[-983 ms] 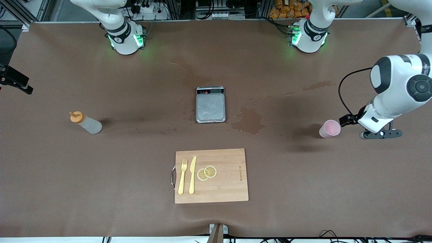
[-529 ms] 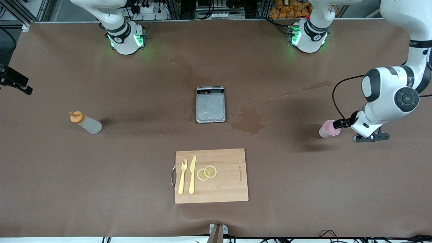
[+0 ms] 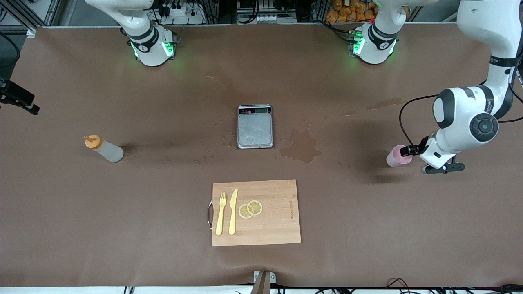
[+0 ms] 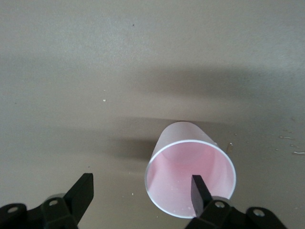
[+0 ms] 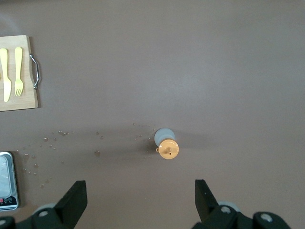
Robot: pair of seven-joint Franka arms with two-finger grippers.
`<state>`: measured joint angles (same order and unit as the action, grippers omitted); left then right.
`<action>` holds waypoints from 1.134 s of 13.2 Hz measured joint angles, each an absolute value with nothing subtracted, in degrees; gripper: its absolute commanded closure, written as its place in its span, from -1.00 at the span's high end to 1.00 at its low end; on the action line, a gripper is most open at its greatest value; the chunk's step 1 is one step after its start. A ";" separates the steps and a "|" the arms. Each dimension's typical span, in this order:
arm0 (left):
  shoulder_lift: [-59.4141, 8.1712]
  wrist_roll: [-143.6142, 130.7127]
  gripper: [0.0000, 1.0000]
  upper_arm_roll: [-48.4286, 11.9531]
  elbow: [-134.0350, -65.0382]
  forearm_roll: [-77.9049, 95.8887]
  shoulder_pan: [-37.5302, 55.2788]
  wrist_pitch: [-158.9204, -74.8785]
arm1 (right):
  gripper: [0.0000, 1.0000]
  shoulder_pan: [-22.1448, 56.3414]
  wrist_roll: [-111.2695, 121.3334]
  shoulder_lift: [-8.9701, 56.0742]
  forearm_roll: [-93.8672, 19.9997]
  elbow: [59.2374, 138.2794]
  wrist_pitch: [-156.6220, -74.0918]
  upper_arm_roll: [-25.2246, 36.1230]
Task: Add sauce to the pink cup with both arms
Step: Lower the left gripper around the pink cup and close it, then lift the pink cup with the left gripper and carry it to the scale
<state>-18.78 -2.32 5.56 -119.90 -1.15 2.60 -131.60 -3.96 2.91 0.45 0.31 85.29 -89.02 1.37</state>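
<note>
The pink cup [image 3: 397, 157] stands upright toward the left arm's end of the table. My left gripper [image 3: 408, 151] is at its rim. In the left wrist view the left gripper [image 4: 141, 192] is open, with one finger [image 4: 200, 191] reaching inside the pink cup [image 4: 183, 143] and the other outside, so one side of the cup wall lies between them. The sauce [image 3: 104, 148], a whitish bottle with an orange cap, stands toward the right arm's end. My right gripper [image 5: 139, 198] hangs open high above the table beside the sauce [image 5: 167, 146], holding nothing. It is just visible at the left edge of the front view.
A grey scale [image 3: 255, 130] sits mid-table. A wooden cutting board [image 3: 278, 222] nearer the front camera carries a yellow fork [image 3: 221, 213], a knife [image 3: 233, 211] and two lemon slices [image 3: 250, 209]. Dark wet stains [image 3: 301, 146] mark the brown cloth beside the scale.
My left gripper has come down and reached the pink cup's rim. The cup, the sauce and the other things have stayed put.
</note>
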 measured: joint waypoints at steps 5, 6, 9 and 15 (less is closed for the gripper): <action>-20.02 -2.32 -1.00 5.53 -119.90 -1.10 2.45 -131.70 | 1.00 -4.00 2.90 0.45 0.31 85.29 -89.02 1.46; -20.04 -2.38 -1.00 5.48 -119.90 -0.74 2.45 -131.76 | 1.00 -4.00 2.90 0.45 0.32 85.28 -89.03 1.46; -20.01 -2.33 -1.00 5.29 -119.80 1.13 2.46 -131.90 | 1.00 -4.01 2.90 0.47 0.34 85.29 -89.04 1.48; -17.26 -2.26 -1.00 1.77 -117.77 1.35 2.59 -131.36 | 1.00 -4.00 2.90 0.72 0.34 85.29 -89.24 1.43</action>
